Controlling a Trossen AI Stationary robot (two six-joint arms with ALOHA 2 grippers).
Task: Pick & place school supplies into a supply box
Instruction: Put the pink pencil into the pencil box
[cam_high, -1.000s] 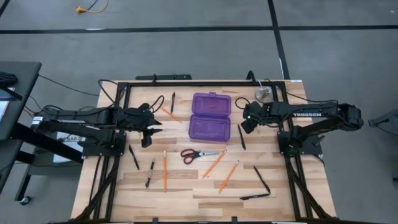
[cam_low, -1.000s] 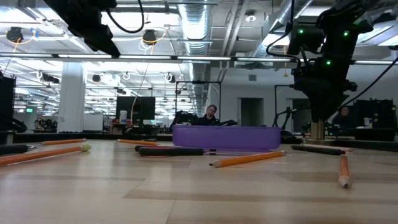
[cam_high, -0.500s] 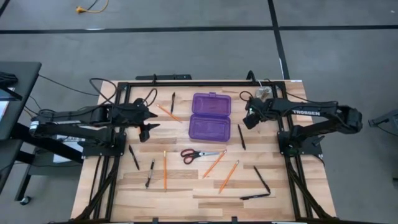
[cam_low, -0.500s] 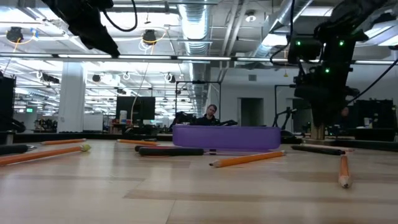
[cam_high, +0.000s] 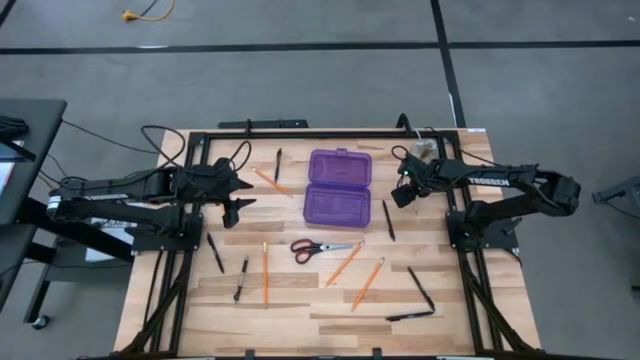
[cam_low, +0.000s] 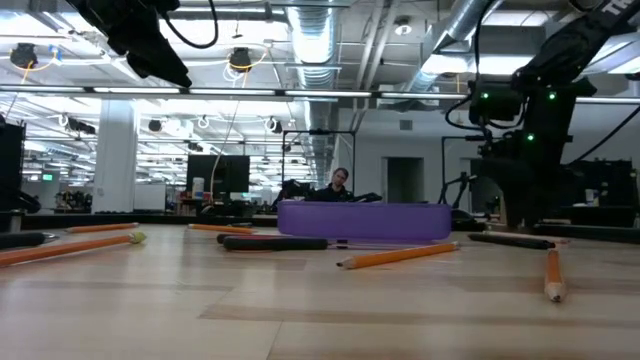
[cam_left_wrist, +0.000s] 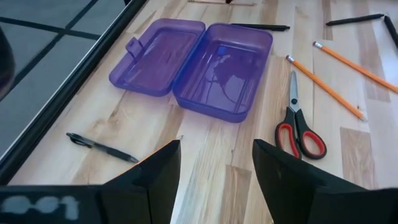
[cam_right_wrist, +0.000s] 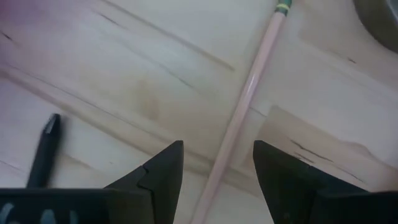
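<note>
The purple supply box (cam_high: 338, 187) lies open at the table's far middle, its lid flat beside its base (cam_left_wrist: 224, 68). Near it lie the red-handled scissors (cam_high: 325, 248), several orange pencils (cam_high: 345, 263) and several black pens (cam_high: 388, 219), all flat on the wood. My left gripper (cam_left_wrist: 216, 149) hovers open, left of the box, with nothing between its fingers. My right gripper (cam_right_wrist: 217, 152) is open and low over the table, right of the box. Its fingers stand on either side of an orange pencil (cam_right_wrist: 249, 87) without touching it.
A round silver disc (cam_high: 422, 150) sits at the far right corner, close to my right gripper. A black pen (cam_right_wrist: 43, 149) lies beside the right fingers. More pens (cam_high: 420, 287) and pencils (cam_high: 265, 273) are spread over the near half of the table.
My right gripper has sunk toward the table and swung a little toward the far edge, still open. My left gripper has drifted slightly toward the far edge and then kept still.
</note>
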